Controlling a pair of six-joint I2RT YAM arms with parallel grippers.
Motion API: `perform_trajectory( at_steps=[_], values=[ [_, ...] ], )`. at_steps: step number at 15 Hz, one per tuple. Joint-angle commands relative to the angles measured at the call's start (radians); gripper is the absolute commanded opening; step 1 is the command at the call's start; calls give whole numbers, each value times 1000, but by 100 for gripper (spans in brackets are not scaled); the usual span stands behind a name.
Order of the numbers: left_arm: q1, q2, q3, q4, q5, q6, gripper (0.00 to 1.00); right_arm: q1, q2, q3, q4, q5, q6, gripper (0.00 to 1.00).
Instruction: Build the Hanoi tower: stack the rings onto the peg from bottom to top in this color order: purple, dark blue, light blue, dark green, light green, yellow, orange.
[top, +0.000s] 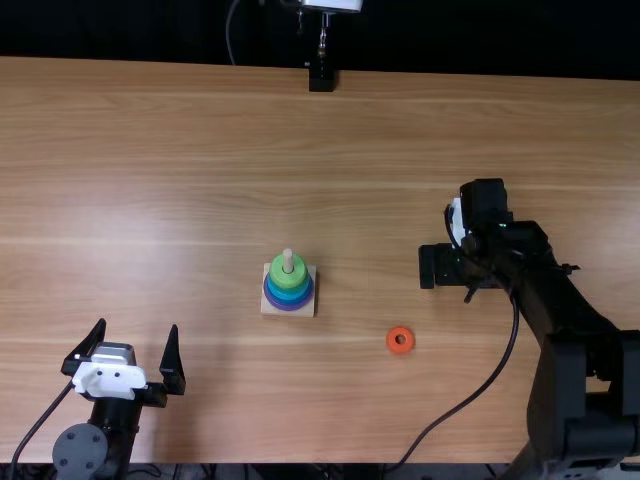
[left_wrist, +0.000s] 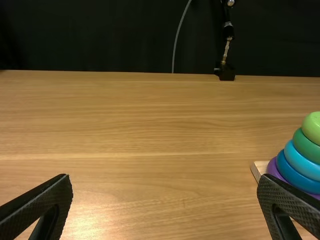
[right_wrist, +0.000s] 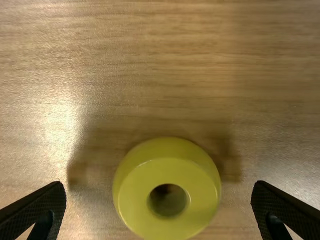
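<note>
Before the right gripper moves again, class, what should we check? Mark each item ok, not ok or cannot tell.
1. Stack order correct, purple ring up to light green ring: ok.
2. Peg top free for another ring: ok.
3. Right gripper open: ok.
4. Yellow ring between its fingers: ok.
5. Yellow ring gripped: not ok, gaps on both sides.
6. Orange ring off the peg, for last: ok.

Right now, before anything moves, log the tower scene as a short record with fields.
Stack, bottom up: purple, dark blue, light blue, dark green, light green
Yellow ring: on table, between right gripper's open fingers
Orange ring: on table, right of peg
Left gripper: open, empty
Still to stack: yellow, then orange
</note>
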Motion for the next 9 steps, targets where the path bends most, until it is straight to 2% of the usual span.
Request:
perform_trajectory(
  at_steps=[1,5,6,8,9],
  values=[
    [10,-12,-45,-15,9,4,100,9,30,-1,1,17,5,100],
    [10,-12,-45,-13,9,4,100,9,31,17,5,17,7,100],
    [10,-12,-45,-15,9,4,100,9,31,17,10,17,7,92],
    [10,-12,-45,-13,9,4,100,9,31,14,10,13,4,35],
    [10,-12,-45,-13,9,4,100,10,31,13,12,11,-6,18]
  ],
)
